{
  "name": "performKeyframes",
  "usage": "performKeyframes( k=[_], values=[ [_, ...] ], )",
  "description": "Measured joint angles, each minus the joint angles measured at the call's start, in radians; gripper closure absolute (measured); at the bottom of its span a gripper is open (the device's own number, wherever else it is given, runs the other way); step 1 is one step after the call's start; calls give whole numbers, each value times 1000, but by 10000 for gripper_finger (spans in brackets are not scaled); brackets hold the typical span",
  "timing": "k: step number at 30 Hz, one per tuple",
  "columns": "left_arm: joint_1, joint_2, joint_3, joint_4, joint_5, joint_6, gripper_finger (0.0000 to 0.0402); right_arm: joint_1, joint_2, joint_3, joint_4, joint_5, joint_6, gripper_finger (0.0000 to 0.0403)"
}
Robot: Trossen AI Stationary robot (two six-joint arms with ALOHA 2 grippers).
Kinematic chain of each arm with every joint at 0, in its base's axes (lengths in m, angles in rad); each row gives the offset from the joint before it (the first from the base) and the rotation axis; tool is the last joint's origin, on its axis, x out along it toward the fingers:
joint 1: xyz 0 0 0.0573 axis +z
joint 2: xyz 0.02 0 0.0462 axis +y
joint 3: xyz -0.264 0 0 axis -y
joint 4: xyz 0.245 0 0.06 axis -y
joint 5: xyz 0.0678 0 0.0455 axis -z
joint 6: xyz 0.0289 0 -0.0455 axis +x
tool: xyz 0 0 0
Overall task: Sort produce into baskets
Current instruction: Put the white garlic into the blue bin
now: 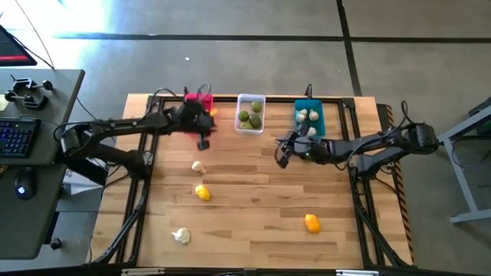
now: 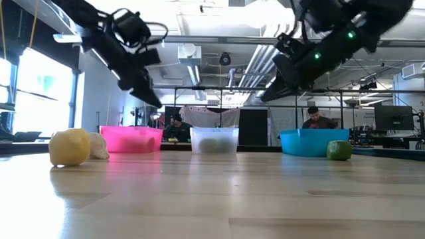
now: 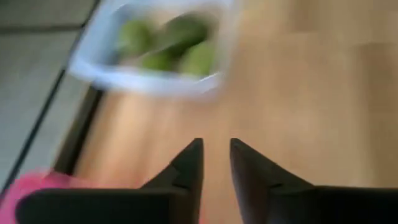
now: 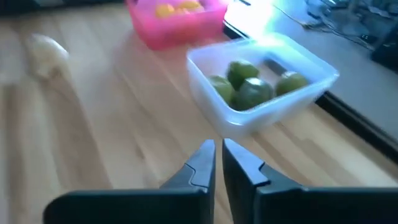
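While both arms hang above the pale wood-plank table point(image 1: 253, 192), three plastic bins line its far edge — pink bin point(image 1: 201, 102), translucent white bin point(image 1: 250, 113) of limes, teal bin point(image 1: 310, 115) with garlic. Left gripper point(image 3: 216, 163) shows a narrow gap, empty; right gripper point(image 4: 218, 158) is pressed nearly together, empty — lemons point(image 1: 202, 192) and knobbly garlic point(image 1: 181, 235) lie loose on the planks.

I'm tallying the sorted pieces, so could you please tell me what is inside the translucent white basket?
The white basket holds green limes; about four show in the right wrist view. Whether another lies under them cannot be seen, since the top ones cover the bottom.
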Motion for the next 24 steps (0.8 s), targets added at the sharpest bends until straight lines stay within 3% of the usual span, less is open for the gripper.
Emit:
performKeyframes(
  k=[6,10,19,24],
  values=[
    [-185,-48,-6,-99,38,0,394,0,0,-171,330,-73,30,399],
    [-297,-49,-6,-208,22,3,395,0,0,-211,400,-94,50,396],
    [-464,-13,30,-502,-150,-81,303,0,0,-212,400,-96,50,402],
    [-476,30,48,-596,-156,-149,242,1,0,-212,401,-115,49,402]
  ],
)
